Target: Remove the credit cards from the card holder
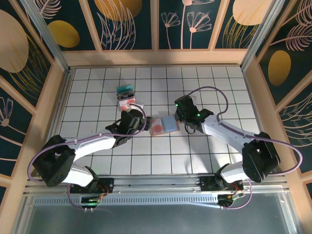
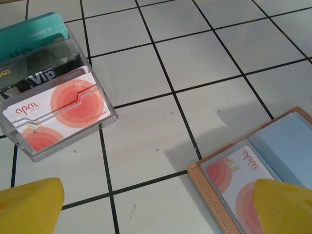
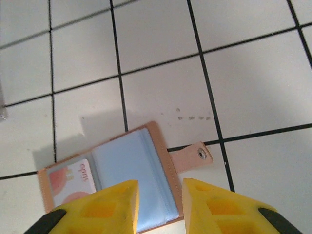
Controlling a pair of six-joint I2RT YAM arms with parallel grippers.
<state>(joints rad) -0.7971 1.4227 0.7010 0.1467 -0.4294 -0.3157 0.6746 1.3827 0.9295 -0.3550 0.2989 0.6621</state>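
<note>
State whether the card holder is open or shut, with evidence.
Open. The card holder lies spread flat, blue inside facing up, its snap tab loose, a red-and-white card showing in one sleeve.

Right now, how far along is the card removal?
Not done: the card holder lies open, and a teal card and a red-white card stand in the clear box, likely already pulled.
In hand: nothing gripped. The left gripper is open beside the holder. The right gripper is over its blue sleeve, jaws apart.
Left: the last card sits in the holder's clear pocket.
</note>
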